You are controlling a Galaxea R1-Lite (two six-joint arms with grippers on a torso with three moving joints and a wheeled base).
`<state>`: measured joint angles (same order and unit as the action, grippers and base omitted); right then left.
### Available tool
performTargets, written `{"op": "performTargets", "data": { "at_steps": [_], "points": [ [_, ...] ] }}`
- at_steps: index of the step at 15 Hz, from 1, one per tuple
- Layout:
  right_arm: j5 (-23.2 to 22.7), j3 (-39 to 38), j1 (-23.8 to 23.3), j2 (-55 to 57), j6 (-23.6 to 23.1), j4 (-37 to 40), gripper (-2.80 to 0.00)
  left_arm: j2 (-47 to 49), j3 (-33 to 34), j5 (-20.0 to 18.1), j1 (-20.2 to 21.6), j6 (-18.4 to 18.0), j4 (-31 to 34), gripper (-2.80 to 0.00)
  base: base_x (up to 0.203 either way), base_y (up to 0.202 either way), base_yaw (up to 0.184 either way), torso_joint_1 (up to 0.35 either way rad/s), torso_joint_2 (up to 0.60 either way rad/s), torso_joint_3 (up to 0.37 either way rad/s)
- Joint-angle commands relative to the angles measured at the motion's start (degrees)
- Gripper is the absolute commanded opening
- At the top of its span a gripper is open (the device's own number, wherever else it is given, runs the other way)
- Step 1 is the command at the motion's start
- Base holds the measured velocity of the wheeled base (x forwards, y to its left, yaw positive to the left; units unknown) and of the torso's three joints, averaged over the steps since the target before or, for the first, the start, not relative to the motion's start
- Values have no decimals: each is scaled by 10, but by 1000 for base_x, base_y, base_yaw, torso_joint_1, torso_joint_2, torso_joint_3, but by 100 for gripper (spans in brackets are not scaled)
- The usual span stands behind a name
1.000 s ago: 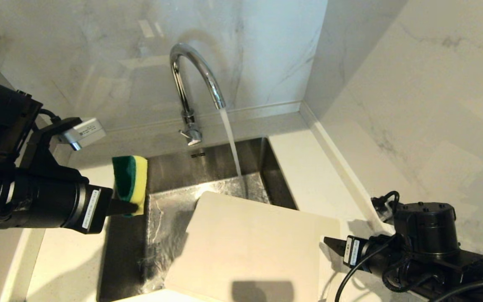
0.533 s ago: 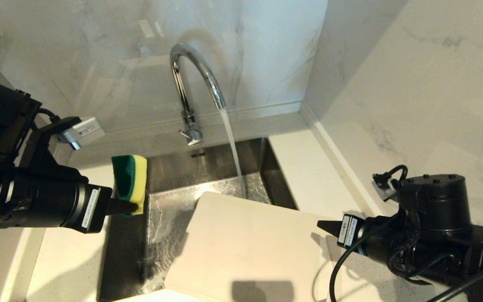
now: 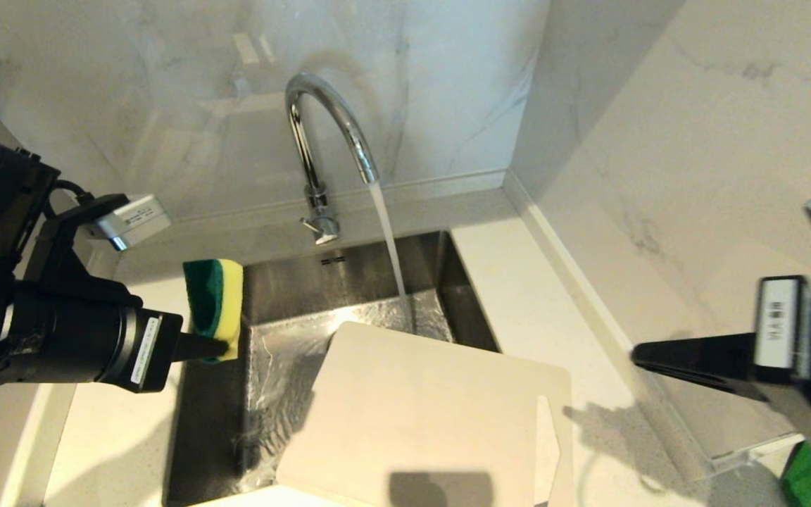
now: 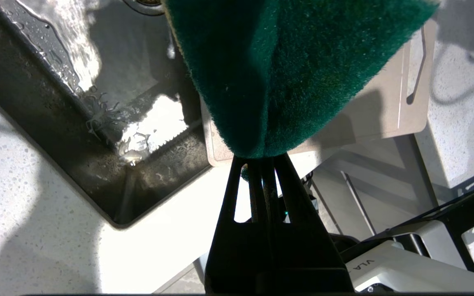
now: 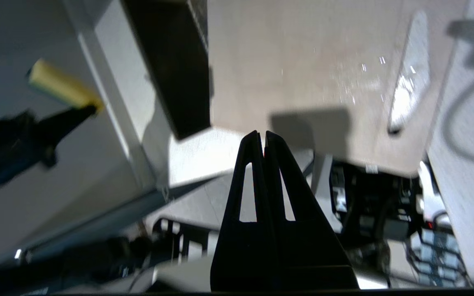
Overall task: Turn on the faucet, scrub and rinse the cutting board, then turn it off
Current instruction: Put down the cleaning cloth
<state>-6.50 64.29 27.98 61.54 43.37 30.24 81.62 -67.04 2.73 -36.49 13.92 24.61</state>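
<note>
Both grippers were closed: the left gripper [image 3: 217, 346] pinched a sponge [image 3: 214, 307] left of the sink [image 3: 286, 296], the right gripper [image 3: 641, 355] empty, right of it. The faucet [image 3: 328, 134] ran, and the cutting board [image 3: 419, 415] leaned across the sink's right side. Scrubbing seemed next, needing sponge on board.

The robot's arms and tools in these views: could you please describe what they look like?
Both arms are black. The left arm is a thick cylinder with a white label near its end, a black cable and a small silver-white box mounted above. The left tool and the right tool each have slim black tapering fingers with triangular cut-outs. The right arm also carries a white label.
</note>
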Motion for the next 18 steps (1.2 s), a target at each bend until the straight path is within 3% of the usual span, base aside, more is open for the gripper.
{"op": "performTargets", "data": {
  "at_steps": [1, 5, 9, 11, 14, 15, 18],
  "points": [
    [-7, 89, 7, -93, -1, 197, -280, -1, 5, 0, 0, 1, 1, -280, 0, 0, 0, 0, 0, 0],
    [-19, 239, 8, -143, 1, 333, -280, 22, 13, 5, 0, -4, 1, -280, 0, 0, 0, 0, 0, 0],
    [-87, 391, 8, -202, 48, 422, -280, 7, 18, 20, 0, -4, 5, -280, 0, 0, 0, 0, 0, 0],
    [-127, 414, 8, -236, 107, 429, -280, 0, 24, 35, 0, -3, 5, -280, 0, 0, 0, 0, 0, 0],
    [-172, 414, 5, -273, 130, 449, -280, -13, 27, 40, 0, -3, 6, -280, 0, 0, 0, 0, 0, 0],
    [-151, 413, 2, -274, 116, 489, -280, -15, 27, 40, 0, -3, 6, -280, 0, 0, 0, 0, 0, 0],
    [27, 366, -3, -282, 2, 569, -280, -15, 28, 37, 0, -2, 6, -280, 0, 0, 0, 0, 0, 0]
  ]
}}
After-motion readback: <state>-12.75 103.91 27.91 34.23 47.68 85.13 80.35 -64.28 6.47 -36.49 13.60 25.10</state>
